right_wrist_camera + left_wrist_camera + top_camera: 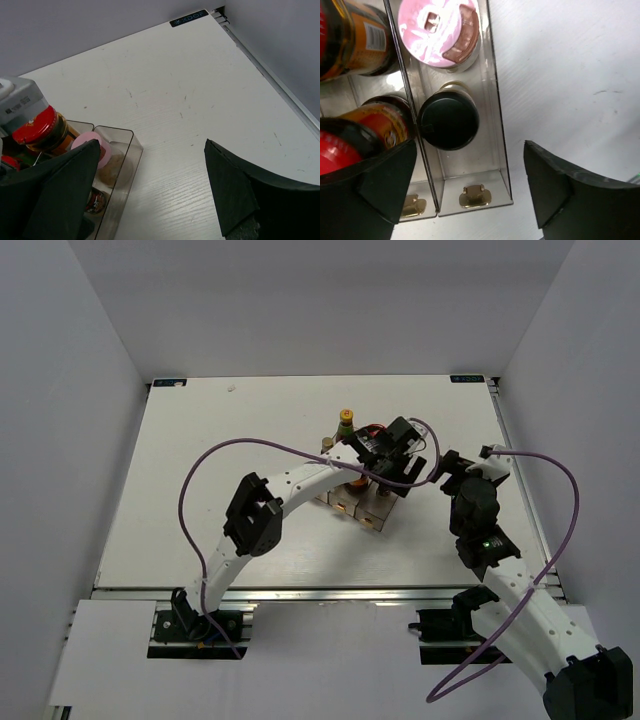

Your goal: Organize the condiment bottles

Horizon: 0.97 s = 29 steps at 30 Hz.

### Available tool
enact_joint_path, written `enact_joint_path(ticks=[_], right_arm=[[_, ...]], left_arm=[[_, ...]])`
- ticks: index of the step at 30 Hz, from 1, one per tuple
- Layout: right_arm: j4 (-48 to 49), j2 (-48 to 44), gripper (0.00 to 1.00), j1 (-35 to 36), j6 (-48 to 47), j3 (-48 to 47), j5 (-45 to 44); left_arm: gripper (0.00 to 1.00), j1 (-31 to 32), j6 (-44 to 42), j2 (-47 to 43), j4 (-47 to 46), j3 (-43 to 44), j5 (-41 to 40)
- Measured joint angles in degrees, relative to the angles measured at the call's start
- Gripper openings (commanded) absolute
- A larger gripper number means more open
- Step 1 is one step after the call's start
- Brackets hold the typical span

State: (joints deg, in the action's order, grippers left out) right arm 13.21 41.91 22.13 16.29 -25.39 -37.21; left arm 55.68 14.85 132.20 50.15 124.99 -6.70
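Placing step judged done: left hand [470, 145] spread wide above black-capped bottle [448, 120], which stands in tray's [496, 125] right compartment (centre frame, below pink bottle [437, 30]). Right hand [151, 145] spread, empty. Next, likely: lift clear, check yellow-capped bottle [345, 420], upper centre.

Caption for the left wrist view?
Open left end effector over tray compartment holding black-capped bottle and pink-lidded bottle.

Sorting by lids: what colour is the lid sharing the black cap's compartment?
Pink lid, clearest in left wrist view.

Left arm [300, 480] and right arm [525, 605] are white links with chunky black joints. A purple cable [185, 502] loops off each. The left gripper [469, 143] has matte black wedge fingers [560, 185].
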Motion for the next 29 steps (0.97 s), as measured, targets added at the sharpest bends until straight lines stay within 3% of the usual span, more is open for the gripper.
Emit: enact_joint_path(ticks=[7, 14, 17, 22, 26, 29], right_arm=[[-3.5, -1.1, 0.89, 0.0, 1.6, -1.1, 1.4], [-9.0, -0.7, 0.90, 0.0, 3.4, -3.9, 1.2], [-11.1, 0.4, 0.89, 0.0, 4.4, -4.6, 0.4], [-13.2, 1.4, 0.89, 0.0, 5.3, -4.8, -1.2], [-13.2, 1.8, 0.90, 0.0, 5.8, -4.8, -2.7], [-13.2, 2.4, 0.90, 0.0, 6.0, -4.8, -3.7]], left_arm=[[0.98, 0.0, -1.1, -9.5, -3.3, -4.6, -0.5], [0.98, -2.8, 0.5, -33.0, -12.4, -23.3, -6.8], [0.98, -12.6, 5.1, -43.1, -17.2, -35.4, -7.0], [0.98, -34.3, 15.0, -54.7, -21.1, -57.1, -14.0], [0.98, -42.0, 21.5, -61.6, -20.6, -68.6, -18.7], [0.98, -45.2, 23.8, -63.8, -21.0, -70.8, -19.1]])
